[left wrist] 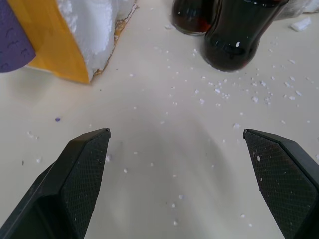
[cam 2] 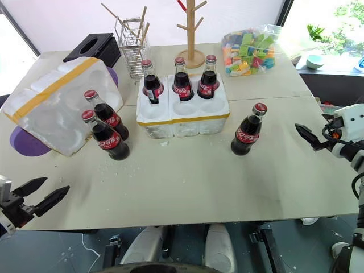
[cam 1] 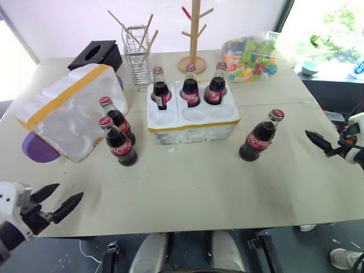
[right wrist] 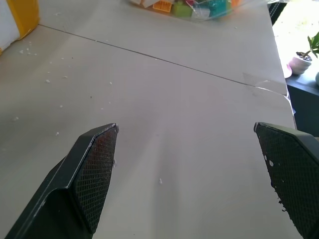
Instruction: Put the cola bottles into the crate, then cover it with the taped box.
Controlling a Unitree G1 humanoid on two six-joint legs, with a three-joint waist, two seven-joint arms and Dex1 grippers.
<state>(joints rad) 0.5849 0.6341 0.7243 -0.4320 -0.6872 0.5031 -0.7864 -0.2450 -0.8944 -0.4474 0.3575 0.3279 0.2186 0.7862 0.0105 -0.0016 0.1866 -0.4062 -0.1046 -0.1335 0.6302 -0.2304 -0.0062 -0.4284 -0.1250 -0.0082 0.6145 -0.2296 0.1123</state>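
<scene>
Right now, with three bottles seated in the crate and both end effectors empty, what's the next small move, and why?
Probably reach the right end effector toward the lone cola bottle. It stands upright on the table, apart from the crate, nearest that arm. The end effector is open, and the crate's three front wells are empty.

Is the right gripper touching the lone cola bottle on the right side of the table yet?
Apart. The left eye view shows bare tabletop between the open right gripper and the lone cola bottle.
</scene>
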